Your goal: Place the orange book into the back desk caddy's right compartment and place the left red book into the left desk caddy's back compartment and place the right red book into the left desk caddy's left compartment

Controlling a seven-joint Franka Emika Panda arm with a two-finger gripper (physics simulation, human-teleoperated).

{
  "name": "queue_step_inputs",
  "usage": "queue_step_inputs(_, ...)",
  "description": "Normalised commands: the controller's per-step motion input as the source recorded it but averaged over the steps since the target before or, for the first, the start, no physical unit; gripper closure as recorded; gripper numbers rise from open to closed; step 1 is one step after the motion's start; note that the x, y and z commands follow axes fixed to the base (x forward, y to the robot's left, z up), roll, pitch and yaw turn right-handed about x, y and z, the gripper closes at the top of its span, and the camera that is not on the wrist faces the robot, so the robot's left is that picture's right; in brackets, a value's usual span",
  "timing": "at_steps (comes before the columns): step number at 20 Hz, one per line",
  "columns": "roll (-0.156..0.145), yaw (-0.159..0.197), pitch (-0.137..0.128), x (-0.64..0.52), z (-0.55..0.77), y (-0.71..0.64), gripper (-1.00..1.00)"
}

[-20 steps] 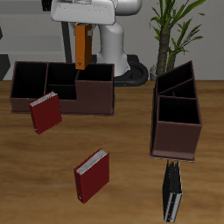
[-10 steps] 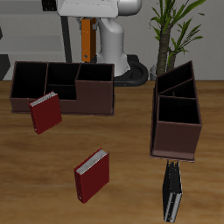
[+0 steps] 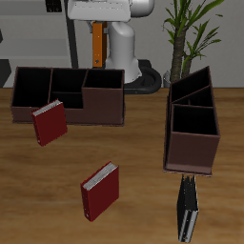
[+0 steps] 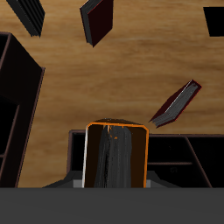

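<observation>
Above the back desk caddy (image 3: 69, 95), the pincer (image 3: 98, 24) is clamped on the orange book (image 3: 97, 46), which hangs upright below it, over the right compartment (image 3: 103, 91). Two red books lie on the tabletop (image 3: 143, 181). No writing is legible.

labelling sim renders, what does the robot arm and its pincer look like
The arm is smooth glossy white with rounded, bulbous link housings and darker grey seams at the joints, rising from a dark round base behind the caddies. No cables or markings show. The pincer is mostly cropped by the exterior view's edge; the wrist view shows a dark grey body edge and dark fingers with lighter grey pads on either side of the orange book.
</observation>
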Motion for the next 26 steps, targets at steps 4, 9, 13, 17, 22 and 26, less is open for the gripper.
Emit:
queue_step_inputs(4,0.052,0.019,-0.008,-0.32,-0.04,0.25,1.0)
queue_step_inputs(9,0.034,0.036,0.02,-0.11,-0.18,0.18,1.0)
queue_step_inputs(13,-0.023,-0.012,0.031,0.08,-0.16,-0.1,1.0)
queue_step_inputs(17,-0.006,-0.008,0.021,0.02,-0.11,-0.05,1.0)
queue_step_inputs(22,-0.009,-0.023,0.031,-0.02,-0.12,-0.04,1.0)
queue_step_inputs(26,0.001,0.021,0.009,-0.02,-0.08,-0.03,1.0)
